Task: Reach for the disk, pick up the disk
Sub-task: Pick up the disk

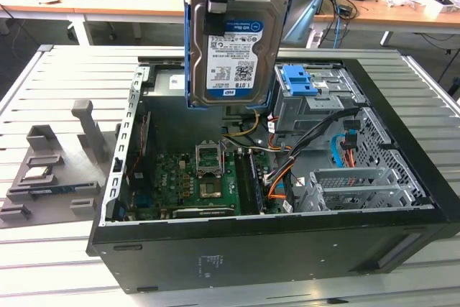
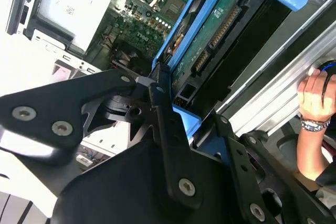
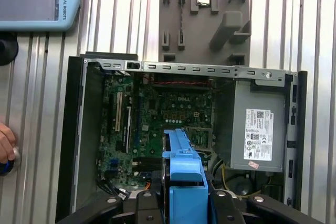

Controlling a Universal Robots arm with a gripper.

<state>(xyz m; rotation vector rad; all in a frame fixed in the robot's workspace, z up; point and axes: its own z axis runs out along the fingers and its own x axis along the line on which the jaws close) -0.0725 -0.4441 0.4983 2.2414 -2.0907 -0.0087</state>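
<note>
Above the open case (image 1: 273, 239), clear of its bays, the disk (image 1: 231, 48) hangs upright with its label facing the exterior view. Its top edge is clamped in the gripper (image 1: 221, 6), whose fingers (image 2: 168, 129) are closed on the blue bracket (image 3: 182, 182). Under it lies the motherboard (image 1: 194, 181). A grey tray (image 1: 54, 174) sits on the table (image 1: 65, 77) beside the case. A hand (image 2: 315, 95) rests at the table's edge.

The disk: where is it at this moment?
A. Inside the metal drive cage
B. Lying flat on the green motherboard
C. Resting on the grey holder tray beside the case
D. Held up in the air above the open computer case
D: in the exterior view the disk hangs from the gripper, clear above the open computer case.
</note>
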